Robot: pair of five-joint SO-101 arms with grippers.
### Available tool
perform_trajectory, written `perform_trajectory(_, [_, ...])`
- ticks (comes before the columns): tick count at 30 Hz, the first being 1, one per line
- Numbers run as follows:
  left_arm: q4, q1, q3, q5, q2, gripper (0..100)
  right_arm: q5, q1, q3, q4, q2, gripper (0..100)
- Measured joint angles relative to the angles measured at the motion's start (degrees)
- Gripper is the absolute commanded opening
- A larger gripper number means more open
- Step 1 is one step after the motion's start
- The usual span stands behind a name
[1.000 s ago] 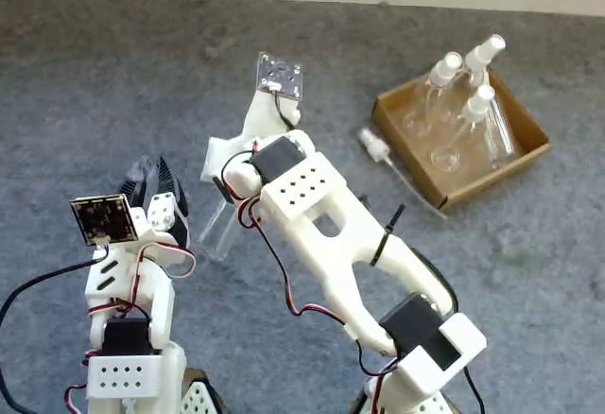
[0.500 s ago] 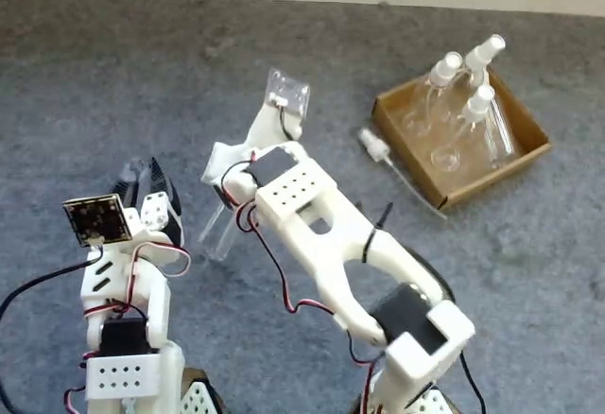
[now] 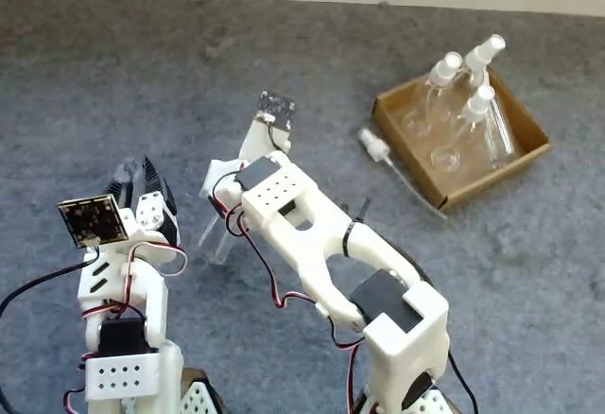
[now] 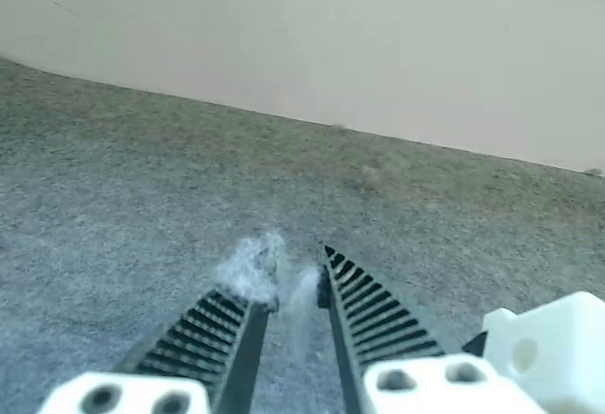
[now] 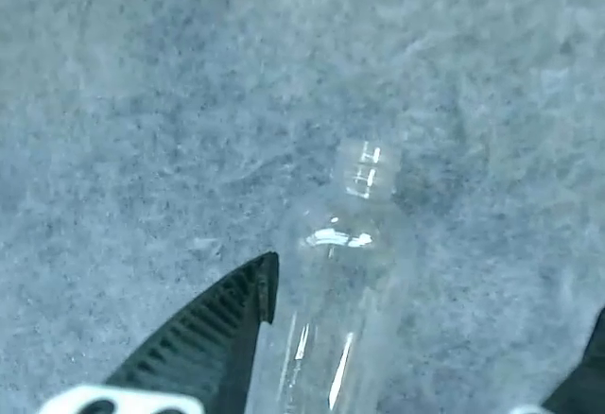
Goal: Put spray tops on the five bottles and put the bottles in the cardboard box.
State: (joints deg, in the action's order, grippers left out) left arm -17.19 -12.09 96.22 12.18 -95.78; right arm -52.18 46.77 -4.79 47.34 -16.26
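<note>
Right jaws lowered, released astride bottle [image 5: 340,282], open carpet [image 3: 113,74] around; left jaws clench whitish tuft [image 4: 257,267].

Right hand [image 5: 435,291] agape, left hand [image 4: 295,277] pinched narrow.

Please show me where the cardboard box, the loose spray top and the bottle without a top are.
cardboard box [image 3: 501,173], high view, its near side wall.
loose spray top [image 3: 374,145], high view, its white head.
uncapped bottle [image 5: 336,282], right wrist view, its clear body.

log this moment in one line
right gripper open around uncapped bottle | left gripper holds whitish item | three capped bottles in box
</note>
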Motion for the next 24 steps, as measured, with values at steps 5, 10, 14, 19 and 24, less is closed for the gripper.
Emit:
perform_trajectory(5, [0.3,0.0,0.0,0.0,0.0,4,0.0,0.2,0.0,0.0,0.0,44.0])
perform_trajectory(10, [0.4,-2.5,0.0,0.0,0.0,3,0.0,0.2,0.0,0.0,0.0,44.0])
perform_trajectory(14, [0.4,-4.7,-0.1,0.0,0.0,3,0.0,0.6,0.0,0.0,0.0,44.0])
perform_trajectory(19, [0.4,-4.7,-0.1,0.0,0.0,3,0.0,2.8,0.0,0.0,0.0,44.0])
perform_trajectory(24, [0.4,-5.1,-0.1,0.0,0.0,3,0.0,5.0,0.0,0.0,0.0,44.0])
